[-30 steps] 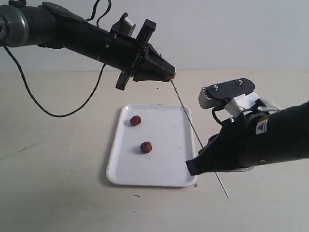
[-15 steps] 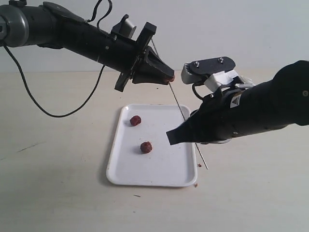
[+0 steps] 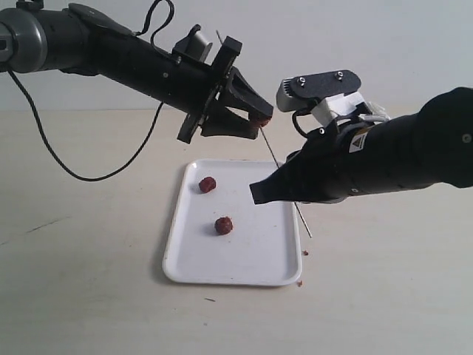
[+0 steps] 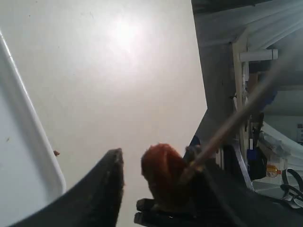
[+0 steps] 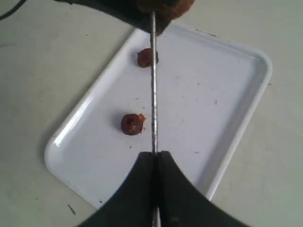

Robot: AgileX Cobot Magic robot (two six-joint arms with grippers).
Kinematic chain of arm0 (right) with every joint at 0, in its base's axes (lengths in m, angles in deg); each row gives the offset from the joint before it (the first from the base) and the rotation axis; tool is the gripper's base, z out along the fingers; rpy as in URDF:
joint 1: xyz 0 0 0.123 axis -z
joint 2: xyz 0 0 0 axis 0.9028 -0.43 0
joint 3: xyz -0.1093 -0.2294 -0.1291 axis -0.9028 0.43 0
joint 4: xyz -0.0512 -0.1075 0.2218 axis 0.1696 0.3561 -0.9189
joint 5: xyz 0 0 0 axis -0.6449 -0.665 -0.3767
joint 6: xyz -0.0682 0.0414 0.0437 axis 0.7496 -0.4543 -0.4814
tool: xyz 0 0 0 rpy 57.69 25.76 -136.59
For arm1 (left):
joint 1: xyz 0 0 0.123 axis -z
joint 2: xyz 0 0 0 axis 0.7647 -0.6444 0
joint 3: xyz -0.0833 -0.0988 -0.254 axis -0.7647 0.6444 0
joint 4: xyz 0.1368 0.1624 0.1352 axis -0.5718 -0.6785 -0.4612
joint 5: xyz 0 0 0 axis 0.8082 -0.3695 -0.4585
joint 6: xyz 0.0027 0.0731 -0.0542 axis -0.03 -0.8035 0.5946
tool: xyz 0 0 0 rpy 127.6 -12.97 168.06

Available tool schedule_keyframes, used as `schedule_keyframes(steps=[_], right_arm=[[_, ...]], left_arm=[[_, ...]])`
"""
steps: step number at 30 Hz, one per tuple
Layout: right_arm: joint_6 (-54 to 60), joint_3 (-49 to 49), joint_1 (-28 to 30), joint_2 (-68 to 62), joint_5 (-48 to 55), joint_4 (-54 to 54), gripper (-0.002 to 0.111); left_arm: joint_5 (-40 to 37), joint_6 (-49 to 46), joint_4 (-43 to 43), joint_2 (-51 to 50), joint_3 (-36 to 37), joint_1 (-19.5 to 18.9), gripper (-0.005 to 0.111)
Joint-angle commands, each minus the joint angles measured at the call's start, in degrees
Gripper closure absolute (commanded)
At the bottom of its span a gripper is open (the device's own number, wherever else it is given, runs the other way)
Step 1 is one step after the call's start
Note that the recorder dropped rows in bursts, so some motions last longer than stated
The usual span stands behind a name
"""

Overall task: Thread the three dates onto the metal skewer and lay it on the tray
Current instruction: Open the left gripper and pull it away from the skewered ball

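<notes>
Date (image 4: 163,172) pierced on the skewer (image 5: 153,85), aloft near the tray (image 3: 251,255) inside the parted left end effector (image 3: 263,122), too far from the tip to slide off with any jerk of the right end effector (image 5: 154,158) clamping the skewer.

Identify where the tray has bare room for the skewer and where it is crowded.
Bare: the tray strip between the far date, the near date and the rim toward the right arm. Crowded: the other half, holding both.
</notes>
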Motion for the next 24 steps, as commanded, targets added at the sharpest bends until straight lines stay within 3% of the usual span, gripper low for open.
schedule_keyframes(steps=[1, 12, 24], right_arm=[[0.6, -0.6, 0.1, 0.1, -2.9, 0.3, 0.108], [-1.0, -0.6, 0.2, 0.1, -2.9, 0.0, 0.108], [-2.2, -0.6, 5.8, 0.2, 0.2, 0.2, 0.108]], left_arm=[[-0.1, 0.2, 0.4, 0.3, 0.1, 0.4, 0.052], [-0.1, 0.2, 0.6, 0.6, 0.1, 0.4, 0.053], [-0.1, -0.4, -4.4, 6.1, 0.1, 0.0, 0.053]])
